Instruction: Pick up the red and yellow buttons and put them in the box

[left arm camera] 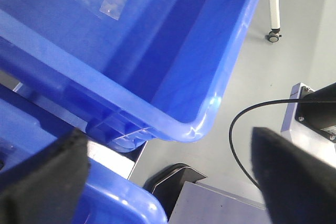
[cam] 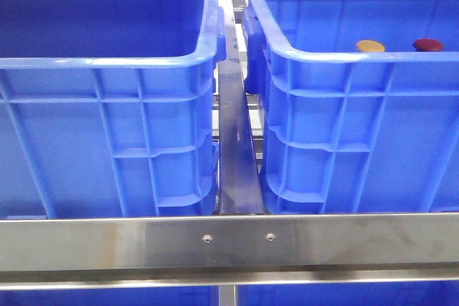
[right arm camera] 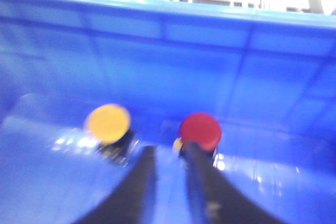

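The yellow button (right arm camera: 107, 123) and the red button (right arm camera: 200, 130) lie side by side on the floor of the right-hand blue crate (cam: 344, 55), near its far wall. The right gripper (right arm camera: 167, 153) is still well away from them with its fingers only slightly parted. The left gripper (left arm camera: 168, 150) hangs wide open, holding nothing, above a corner of the left-hand blue crate (left arm camera: 173, 77).

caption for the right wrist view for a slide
Right pincer, nearly closed, points toward a red button and a yellow button in a blue crate.
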Robot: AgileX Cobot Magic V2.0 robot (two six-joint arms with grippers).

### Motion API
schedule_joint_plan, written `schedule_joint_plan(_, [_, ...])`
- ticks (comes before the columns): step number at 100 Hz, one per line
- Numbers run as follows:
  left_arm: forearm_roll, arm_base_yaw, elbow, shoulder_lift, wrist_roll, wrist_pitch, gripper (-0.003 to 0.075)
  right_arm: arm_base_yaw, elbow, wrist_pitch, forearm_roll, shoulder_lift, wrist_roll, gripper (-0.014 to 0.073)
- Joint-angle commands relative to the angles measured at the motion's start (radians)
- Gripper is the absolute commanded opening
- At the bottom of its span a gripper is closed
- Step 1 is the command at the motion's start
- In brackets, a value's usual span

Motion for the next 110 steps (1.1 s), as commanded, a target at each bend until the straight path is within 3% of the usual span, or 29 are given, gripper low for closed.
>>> schedule_joint_plan(1, [-0.05,-0.008,-0.031,-0.039,-0.001,-0.024,0.0445,-0.008,0.034,0.034,0.105,-0.109,-0.003,0.002])
schedule_joint_plan(12, [-0.05,-0.008,-0.031,-0.039,-0.001,-0.024,0.0253,-0.008,0.091,0.033,0.105,-0.21,-0.003,-0.0037])
schedule_joint_plan(27, [-0.05,-0.008,-0.031,-0.039,-0.001,-0.024,-0.0023,-0.008,0.155,0.034,0.105,-0.331,-0.003,-0.0041])
schedule_joint_plan(62, [0.005,-0.008,-0.023,-0.073,-0.055,-0.039,-0.002,-0.008,0.294,0.04,0.105,-0.554,-0.002,-0.0041])
schedule_joint_plan(87, [0.181,-0.008,0.072,-0.206,-0.189,-0.216,-0.002,-0.008,0.359,0.07,0.105,-0.698,-0.002,-0.0041])
schedule_joint_plan(110, [0.33,-0.008,0.253,-0.372,-0.299,-0.396,-0.002,-0.008,0.395,0.189,0.105,-0.778,-0.002,-0.0041])
